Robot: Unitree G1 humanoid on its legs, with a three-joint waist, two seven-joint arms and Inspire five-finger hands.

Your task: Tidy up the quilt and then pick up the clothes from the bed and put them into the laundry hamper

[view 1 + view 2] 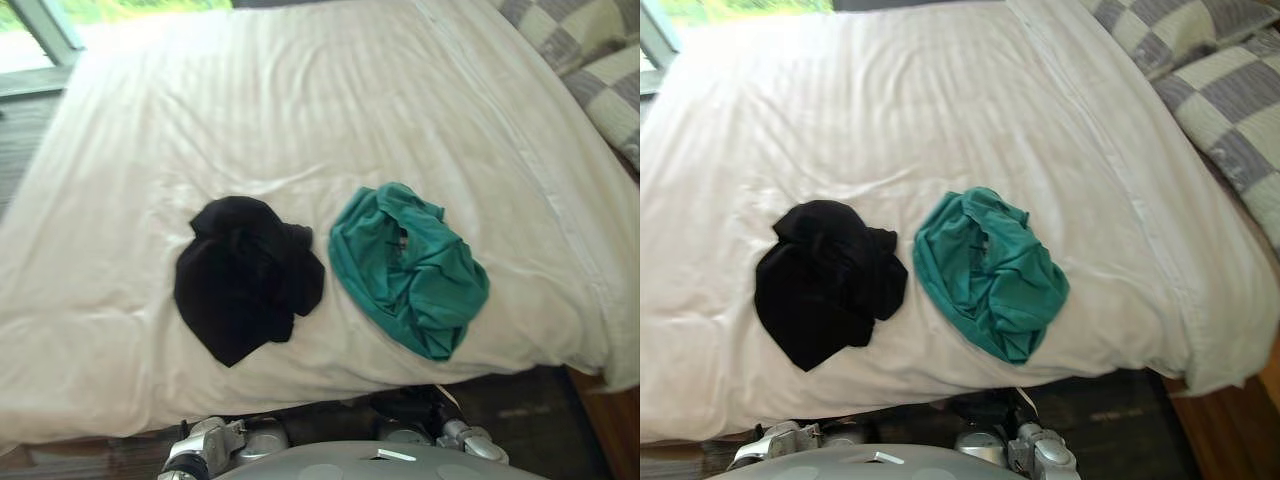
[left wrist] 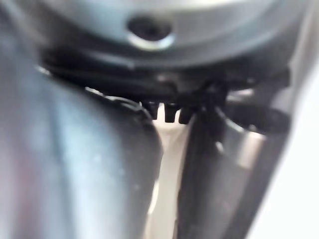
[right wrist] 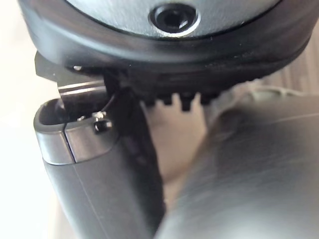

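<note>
Lying adjacent on white quilt: black garment, teal garment. Wrist views: left hand, right hand, grip unreadable.

Daylight floods the metal-framed window at my far left; grey-and-cream checked pillows lie to my right, above brown wooden floor.

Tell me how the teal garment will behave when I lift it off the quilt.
Probably floppy: the teal garment lies crumpled in soft folds, so it should drape and dangle. Likely light, as the cloth looks thin. A deep pinch may also catch the quilt it rests on.
</note>
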